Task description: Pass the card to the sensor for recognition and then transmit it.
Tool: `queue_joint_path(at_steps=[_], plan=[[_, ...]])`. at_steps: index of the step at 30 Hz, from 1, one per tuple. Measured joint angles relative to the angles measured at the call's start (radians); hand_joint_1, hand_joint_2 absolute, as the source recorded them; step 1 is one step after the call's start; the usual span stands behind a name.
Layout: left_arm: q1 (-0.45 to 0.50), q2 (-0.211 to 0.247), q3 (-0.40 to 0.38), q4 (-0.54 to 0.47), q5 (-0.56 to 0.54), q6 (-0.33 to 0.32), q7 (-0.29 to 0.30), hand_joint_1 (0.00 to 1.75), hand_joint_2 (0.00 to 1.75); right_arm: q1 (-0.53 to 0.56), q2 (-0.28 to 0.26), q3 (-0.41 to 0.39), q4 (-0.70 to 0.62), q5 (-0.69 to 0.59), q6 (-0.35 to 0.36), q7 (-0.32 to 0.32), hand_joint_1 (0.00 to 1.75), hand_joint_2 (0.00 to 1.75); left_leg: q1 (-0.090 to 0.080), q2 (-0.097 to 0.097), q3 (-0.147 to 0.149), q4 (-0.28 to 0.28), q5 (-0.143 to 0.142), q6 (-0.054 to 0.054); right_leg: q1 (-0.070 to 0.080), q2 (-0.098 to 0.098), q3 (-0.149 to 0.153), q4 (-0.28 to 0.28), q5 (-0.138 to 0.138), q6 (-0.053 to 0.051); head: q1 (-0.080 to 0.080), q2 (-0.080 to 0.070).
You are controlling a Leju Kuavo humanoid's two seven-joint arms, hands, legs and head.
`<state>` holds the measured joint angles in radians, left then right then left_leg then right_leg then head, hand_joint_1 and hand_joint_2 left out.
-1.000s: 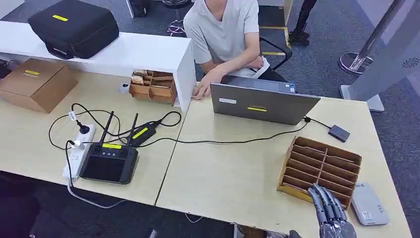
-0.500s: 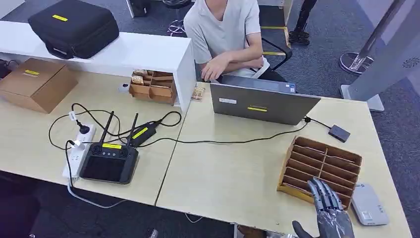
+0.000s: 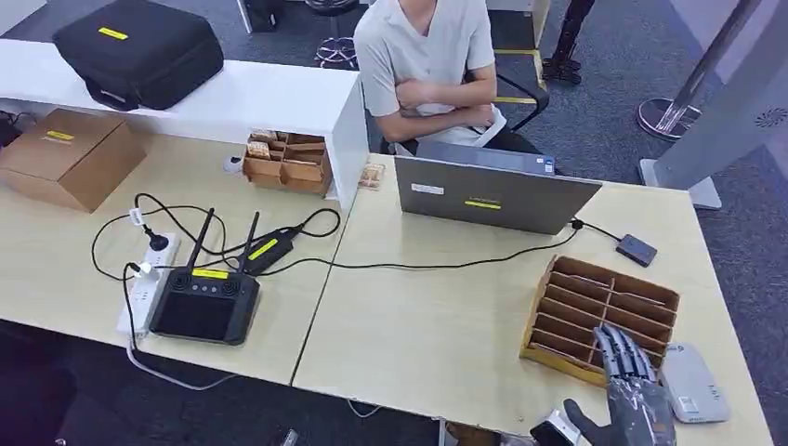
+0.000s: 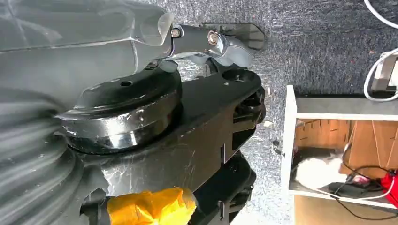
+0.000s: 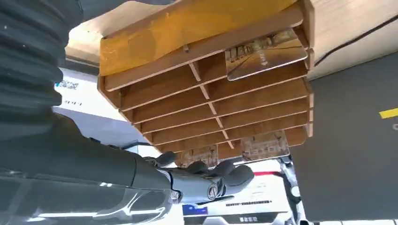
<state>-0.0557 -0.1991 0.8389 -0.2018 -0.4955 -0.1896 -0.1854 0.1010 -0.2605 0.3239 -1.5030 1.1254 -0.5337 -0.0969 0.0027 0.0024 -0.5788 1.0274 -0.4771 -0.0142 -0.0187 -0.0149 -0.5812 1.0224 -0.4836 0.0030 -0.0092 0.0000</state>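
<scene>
right hand (image 3: 630,390) empty, fingers spread, hovering over near edge of slotted wooden rack (image 3: 599,316), likely reaching for card (image 5: 265,58) slotted inside; grey sensor (image 3: 692,383) just right, handy for scanning. left hand state unclear.

Counts, head view: 1 person (image 3: 427,70), top centre. 1 laptop (image 3: 492,193), centre right. 2 wooden slotted racks: 1 big rack (image 3: 599,316) lower right, 1 small rack (image 3: 288,162) upper centre-left. 1 black case (image 3: 139,51) and 1 cardboard box (image 3: 70,158), upper left. 1 black controller (image 3: 204,307) w/ 2 antennas, 1 white power strip (image 3: 144,288), lower left. 1 grey card reader (image 3: 692,383), bottom right. 1 small black box (image 3: 636,249), right. 1 robot hand, the right hand (image 3: 636,400), bottom right. Right wrist view: 3 cards in the big rack, 1 brown-gold card (image 5: 267,54) the clearest.
</scene>
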Motion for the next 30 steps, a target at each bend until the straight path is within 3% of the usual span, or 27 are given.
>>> queue_joint_path(at_steps=[20, 30], plan=[[-0.001, 0.0, 0.0, 0.0, -0.019, -0.01, 0.0, 0.0, 1.75, -0.079, 0.095, 0.003, 0.082, 0.018, 0.031, -0.047, 0.0, 1.75, 0.0, 0.0, 0.0, 0.0, 0.0, 0.0, 0.0, 0.0, 0.0, 0.0, 0.0, 0.0, 0.0, 0.0], [-0.001, 0.0, 0.0, 0.0, -0.022, -0.012, 0.0, 0.0, 1.75, -0.088, 0.111, 0.011, 0.103, 0.018, 0.035, -0.047, 0.0, 1.75, 0.0, 0.0, 0.0, 0.0, 0.0, 0.0, 0.0, 0.0, 0.0, 0.0, 0.0, 0.0, 0.0, 0.0]])
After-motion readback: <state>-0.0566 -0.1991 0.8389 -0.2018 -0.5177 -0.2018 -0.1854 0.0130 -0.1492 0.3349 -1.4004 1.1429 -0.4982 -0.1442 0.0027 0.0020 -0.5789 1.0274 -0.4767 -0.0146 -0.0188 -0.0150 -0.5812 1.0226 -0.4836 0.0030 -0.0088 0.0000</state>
